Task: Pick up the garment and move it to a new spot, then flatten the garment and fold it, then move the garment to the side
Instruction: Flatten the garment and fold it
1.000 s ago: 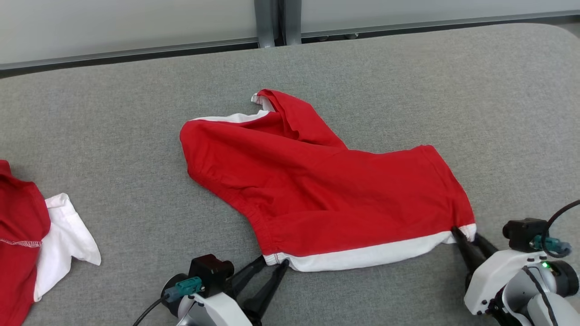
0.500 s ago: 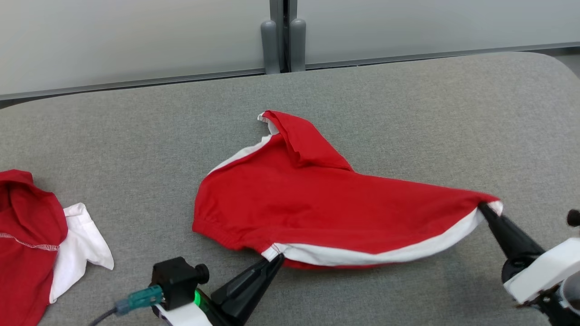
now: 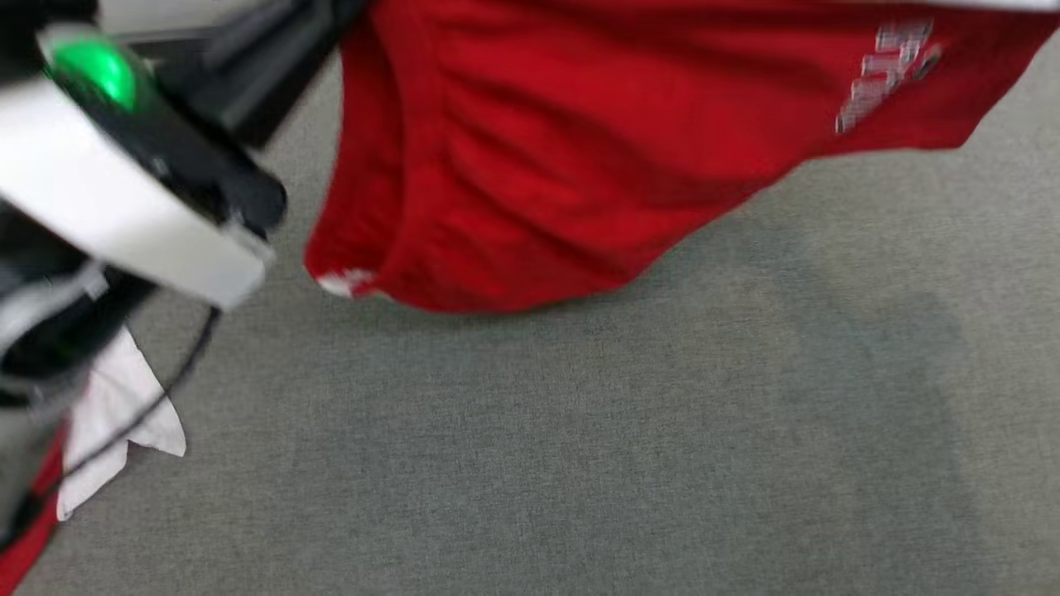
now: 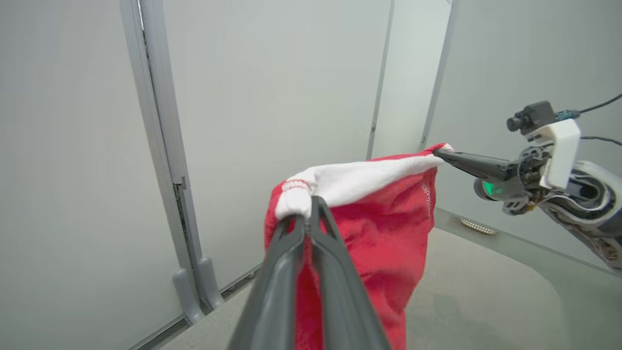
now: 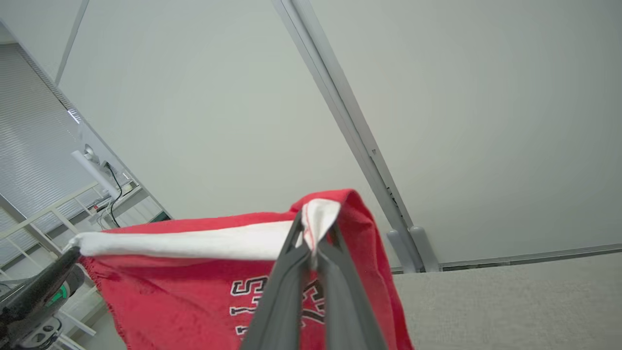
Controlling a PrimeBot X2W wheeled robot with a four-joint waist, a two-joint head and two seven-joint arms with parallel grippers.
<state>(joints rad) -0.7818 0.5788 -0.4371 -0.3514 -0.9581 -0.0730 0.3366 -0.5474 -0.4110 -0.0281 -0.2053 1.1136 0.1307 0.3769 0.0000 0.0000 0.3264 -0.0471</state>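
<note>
The garment [image 3: 538,165] is red with a white band and printed letters, and it hangs in the air above the grey table [image 3: 580,463]. In the left wrist view my left gripper [image 4: 307,214] is shut on one end of the white band [image 4: 359,180]. Across from it my right gripper [image 4: 440,153] pinches the other end. The right wrist view has my right gripper [image 5: 311,238] shut on its corner of the garment [image 5: 194,291], with the band stretched towards the left gripper [image 5: 73,253]. The left arm [image 3: 124,190] looms blurred at the head view's upper left.
A second red and white cloth [image 3: 116,422] lies at the table's left edge, partly behind my left arm. Pale wall panels with a grey post [image 4: 160,146] stand behind the table. The table's rounded far end [image 4: 486,272] lies below the hanging cloth.
Both grippers closed on the ends of the white band and raised the garment off the table, stretched between them. The head view has also shifted.
</note>
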